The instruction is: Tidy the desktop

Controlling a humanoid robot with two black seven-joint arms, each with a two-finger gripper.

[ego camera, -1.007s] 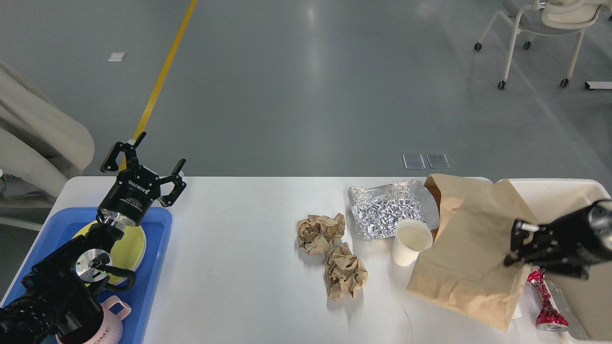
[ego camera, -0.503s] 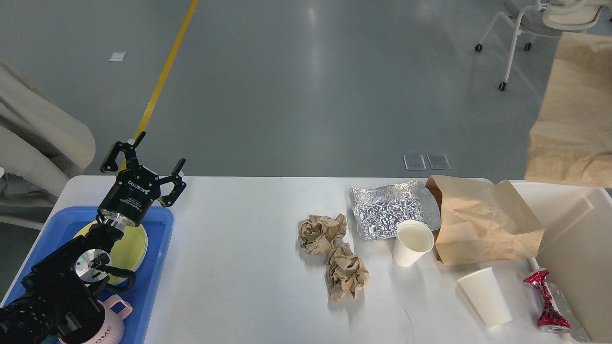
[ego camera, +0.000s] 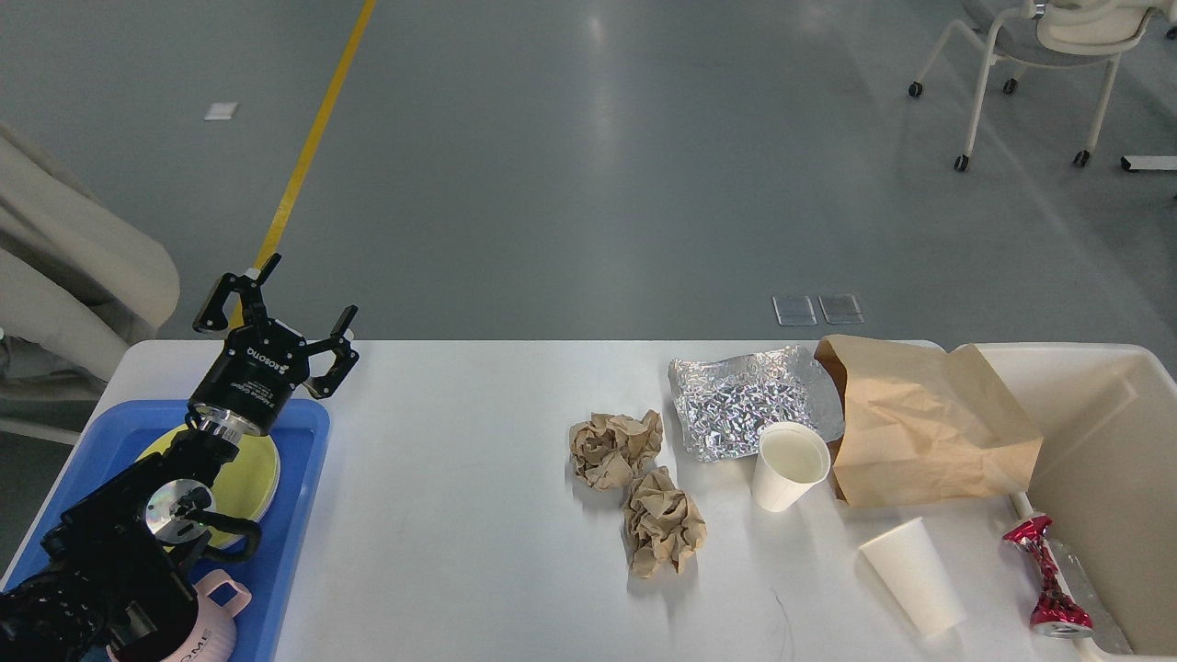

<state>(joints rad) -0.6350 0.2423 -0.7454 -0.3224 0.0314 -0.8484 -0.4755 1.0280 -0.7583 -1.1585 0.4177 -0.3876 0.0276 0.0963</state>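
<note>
desktop (ego camera: 478,515) | blue tray (ego camera: 303,478), paper wads (ego camera: 614,448), foil (ego camera: 749,400), cups (ego camera: 789,464), bag (ego camera: 929,428), crushed can (ego camera: 1048,575), perhaps bin (ego camera: 1103,441)

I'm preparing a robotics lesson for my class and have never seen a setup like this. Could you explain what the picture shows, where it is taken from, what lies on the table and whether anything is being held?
The picture comes from a camera in a humanoid robot's head, looking forward and down at a white desktop. The black arm at the left is its own left arm; its left gripper has two fingers, open and holding nothing. The right arm is out of view.

At the left a blue tray holds a yellow plate and a pink mug. Further right lie two crumpled brown paper balls, a sheet of foil, an upright paper cup, a tipped-over paper cup, a brown paper bag and a crushed red can. A cream bin stands at the right edge.
</note>
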